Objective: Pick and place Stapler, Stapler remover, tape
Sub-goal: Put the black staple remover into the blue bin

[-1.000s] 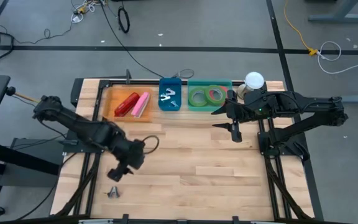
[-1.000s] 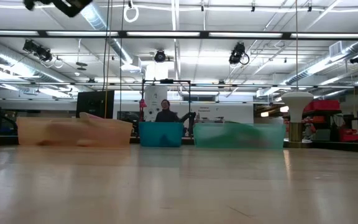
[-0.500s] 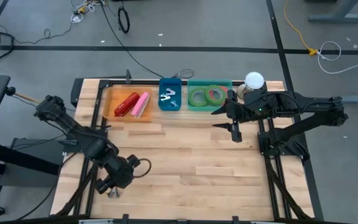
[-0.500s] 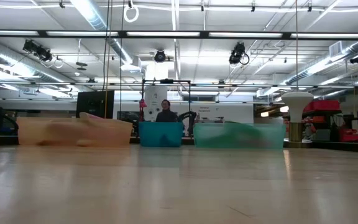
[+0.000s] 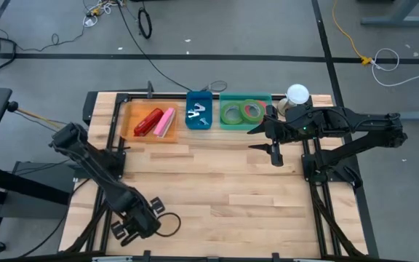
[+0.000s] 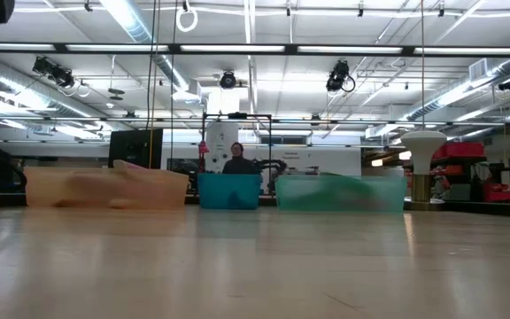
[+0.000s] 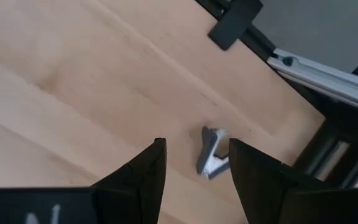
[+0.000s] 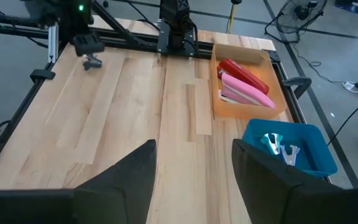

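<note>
A small grey staple remover (image 7: 212,159) lies on the wood table near its near left corner; it also shows in the right wrist view (image 8: 92,62). My left gripper (image 7: 194,146) is open above it, one finger on either side, not touching; in the high view my left gripper (image 5: 127,229) covers it. My right gripper (image 5: 275,156) is open and empty by the green tray (image 5: 244,97), which holds green tape (image 5: 231,113) and a red-pink roll (image 5: 252,110). A red stapler (image 5: 148,121) and a pink stapler (image 5: 165,122) lie in the orange tray (image 5: 129,116).
A blue tray (image 5: 198,96) with several staple removers (image 5: 198,113) stands between the orange and green trays at the far edge. A white lamp (image 5: 297,94) stands at the far right. Black frame rails (image 7: 319,65) run just beyond the near left corner. A person shows far behind the table (image 6: 235,159).
My left gripper has gone from the table's left middle toward the near edge and down, until it stands over the staple remover at the near left corner. The staple remover has stayed where it was.
</note>
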{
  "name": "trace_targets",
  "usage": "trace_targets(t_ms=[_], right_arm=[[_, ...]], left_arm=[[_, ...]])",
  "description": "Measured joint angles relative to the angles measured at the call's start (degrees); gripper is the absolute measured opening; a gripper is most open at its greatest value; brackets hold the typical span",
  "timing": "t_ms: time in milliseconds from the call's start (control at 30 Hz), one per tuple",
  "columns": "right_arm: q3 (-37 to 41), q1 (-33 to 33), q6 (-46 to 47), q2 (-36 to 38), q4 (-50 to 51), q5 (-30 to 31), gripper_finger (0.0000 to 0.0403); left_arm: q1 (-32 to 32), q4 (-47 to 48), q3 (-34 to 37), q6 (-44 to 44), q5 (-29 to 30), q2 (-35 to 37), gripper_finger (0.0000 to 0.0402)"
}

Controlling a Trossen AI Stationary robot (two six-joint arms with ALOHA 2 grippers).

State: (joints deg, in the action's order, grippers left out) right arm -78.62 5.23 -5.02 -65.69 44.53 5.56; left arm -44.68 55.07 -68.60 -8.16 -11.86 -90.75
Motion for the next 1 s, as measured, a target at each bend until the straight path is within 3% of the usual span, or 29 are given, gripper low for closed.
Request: trace_targets(t_ms=[267, 1000], right_arm=[[0.0, 0.0, 0.0, 0.0, 0.0, 0.0, 0.021], [0.0, 0.0, 0.2, 0.0, 0.0, 0.0, 0.021]], left_arm=[[-2.4, -3.7, 0.8, 0.0, -0.1, -3.6, 0.0177], [-3.6, -17.5, 18.0, -0.3, -3.8, -3.6, 0.0177]])
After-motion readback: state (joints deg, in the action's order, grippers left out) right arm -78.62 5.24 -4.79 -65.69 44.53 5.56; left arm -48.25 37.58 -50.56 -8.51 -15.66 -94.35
